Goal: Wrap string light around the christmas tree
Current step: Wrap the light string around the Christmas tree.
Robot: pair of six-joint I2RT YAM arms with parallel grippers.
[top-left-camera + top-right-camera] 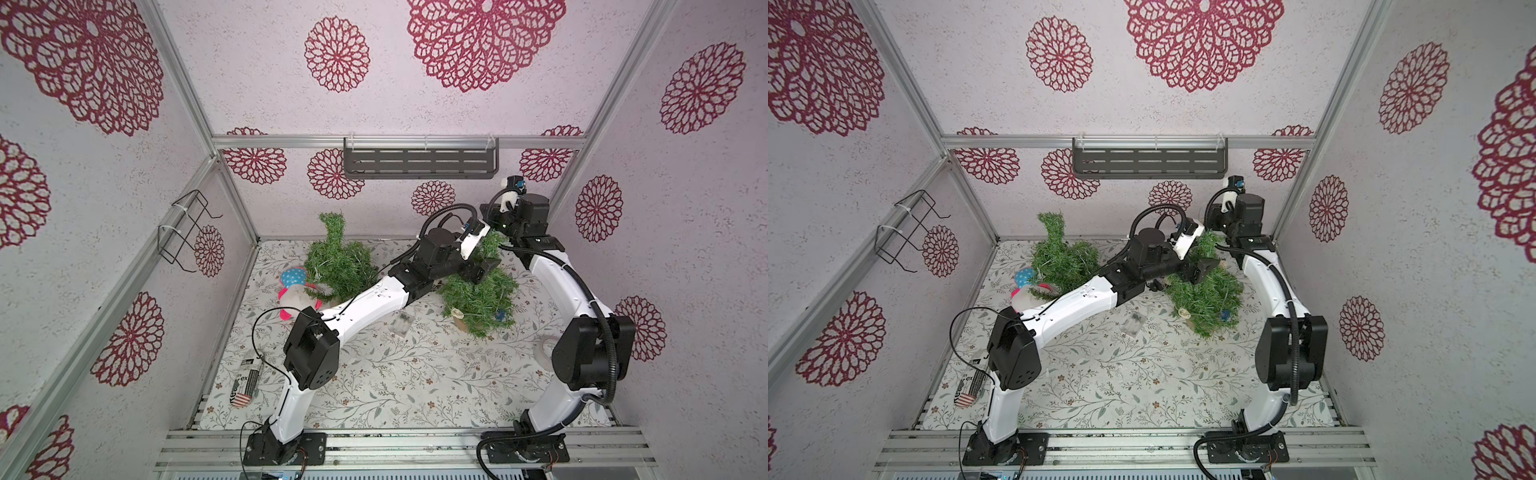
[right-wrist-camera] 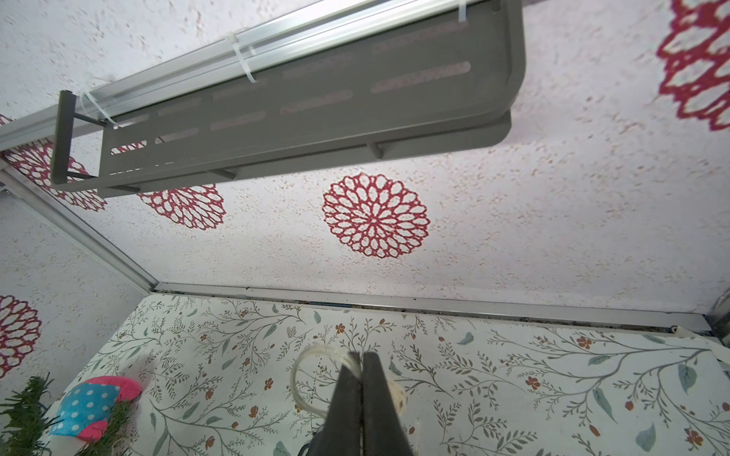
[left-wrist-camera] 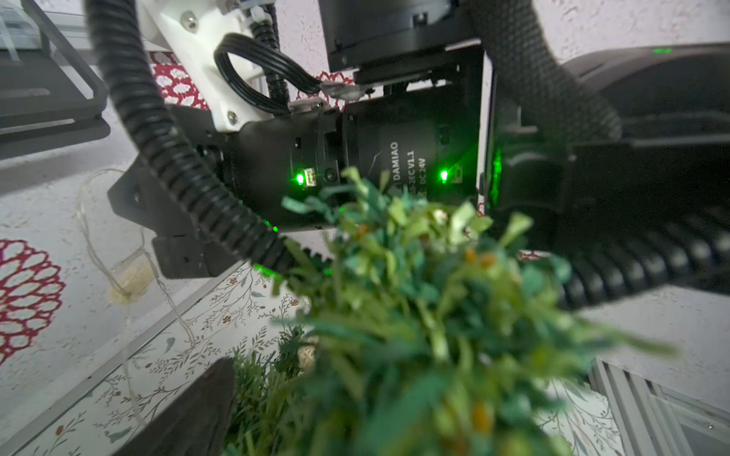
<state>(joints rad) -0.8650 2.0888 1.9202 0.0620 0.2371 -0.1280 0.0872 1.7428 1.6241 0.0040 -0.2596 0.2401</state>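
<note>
Right wrist view, right gripper (image 2: 362, 359) pinching string light (image 2: 316, 349), floral tabletop (image 2: 553, 375), red-flower walls (image 2: 533, 221), left gripper (image 1: 482, 270) open-or-shut unclear

the black motor housing (image 3: 411, 158) in the left wrist view reads "damiao", with "v1.1" and "dc 24v" beside it. in both top views a rolled packet (image 1: 248, 382) near the table (image 1: 395, 374) edge shows "ex"; its other print is unreadable.

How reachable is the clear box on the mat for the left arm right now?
Probably yes: the clear box lies uncovered on bare mat beside the tree, and the left gripper at that tree would need to draw back and dip.
</note>
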